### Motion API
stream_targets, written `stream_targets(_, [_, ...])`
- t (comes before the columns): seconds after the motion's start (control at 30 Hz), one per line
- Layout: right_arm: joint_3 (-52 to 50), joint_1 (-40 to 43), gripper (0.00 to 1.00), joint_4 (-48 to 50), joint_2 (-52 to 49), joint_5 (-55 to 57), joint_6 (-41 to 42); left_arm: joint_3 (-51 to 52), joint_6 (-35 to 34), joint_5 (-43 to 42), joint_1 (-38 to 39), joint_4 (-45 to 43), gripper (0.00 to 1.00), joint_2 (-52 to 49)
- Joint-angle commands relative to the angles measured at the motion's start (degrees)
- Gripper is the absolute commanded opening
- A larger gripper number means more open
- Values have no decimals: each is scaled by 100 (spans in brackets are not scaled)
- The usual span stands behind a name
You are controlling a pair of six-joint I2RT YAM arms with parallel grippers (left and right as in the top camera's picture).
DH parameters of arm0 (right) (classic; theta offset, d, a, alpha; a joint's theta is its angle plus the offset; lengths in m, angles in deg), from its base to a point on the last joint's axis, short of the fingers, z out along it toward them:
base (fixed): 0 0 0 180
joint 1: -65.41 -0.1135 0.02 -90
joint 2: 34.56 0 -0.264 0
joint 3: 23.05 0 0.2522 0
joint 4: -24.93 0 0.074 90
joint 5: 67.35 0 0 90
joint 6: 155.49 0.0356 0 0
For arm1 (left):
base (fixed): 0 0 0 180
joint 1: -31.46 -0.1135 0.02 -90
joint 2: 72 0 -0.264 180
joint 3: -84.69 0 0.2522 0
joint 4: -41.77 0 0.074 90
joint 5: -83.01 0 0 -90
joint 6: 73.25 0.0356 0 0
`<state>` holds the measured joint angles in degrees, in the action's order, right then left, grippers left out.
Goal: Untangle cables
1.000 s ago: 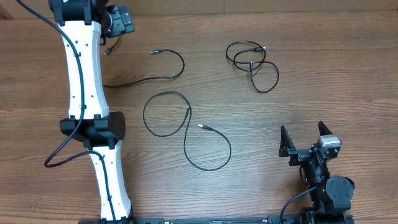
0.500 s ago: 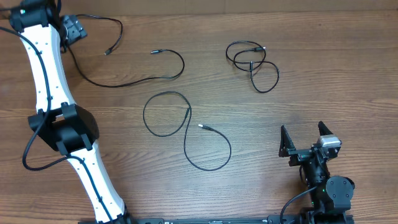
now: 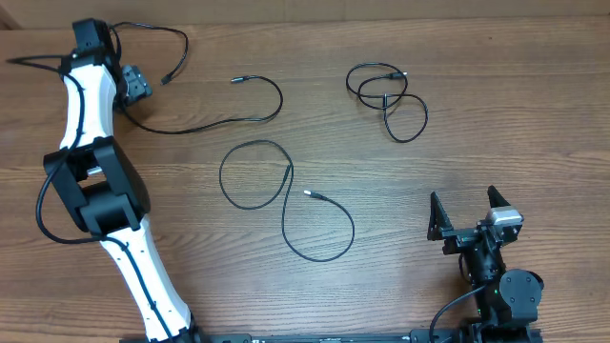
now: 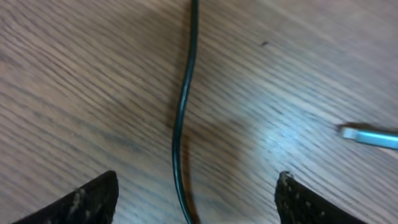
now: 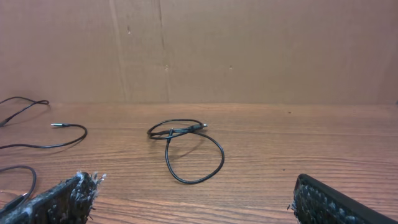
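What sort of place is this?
Probably a robotics lab bench: a white-and-black robot arm on a wood-grain table, plain brown cardboard wall behind, thin black cables laid out.

The worktop (image 3: 496,162) was brown wood with a smooth grain. The cables (image 4: 177,132) looked like thin, shiny black plastic.

We see a brown wood-grain surface (image 3: 496,143). A plain brown cardboard wall (image 5: 249,50) stands along its far edge, with a vertical crease left of centre. We spot one small dark speck (image 4: 265,43) in the grain.
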<state>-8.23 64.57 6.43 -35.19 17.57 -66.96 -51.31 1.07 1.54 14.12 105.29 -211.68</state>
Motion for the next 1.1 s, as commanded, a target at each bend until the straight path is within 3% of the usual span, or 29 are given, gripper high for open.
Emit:
stream_targets(0.0, [-57,11,100,20,46,55,-33,295,291,-328,-251,-249,80,17])
stream_targets(0.13, [-57,11,100,20,46,55,-33,584,402,-704,-472,-584,79,17])
stream_targets(0.43, [-57,11,100,20,46,55,-33,778,872,-708,-553,-977,61,-39])
stream_targets(0.53, [-57,11,100,20,46,55,-33,778,892,-710,-553,-968,60,-146])
stream_targets(0.63, [-57,11,100,20,46,55,-33,778,955,-702,-540,-837,49,-256])
stream_targets(0.67, [-57,11,100,20,46,55,-33,778,955,-660,-540,-787,37,-275])
stream_targets(0.73, [-57,11,100,20,46,55,-33,772,951,-658,-542,-708,4,-273])
stream_targets(0.97, [-57,11,100,20,46,55,-33,-208,-17,-492,-776,503,4,55])
stream_targets(1.07, [-57,11,100,20,46,55,-33,-1060,-907,-511,-925,1211,4,365])
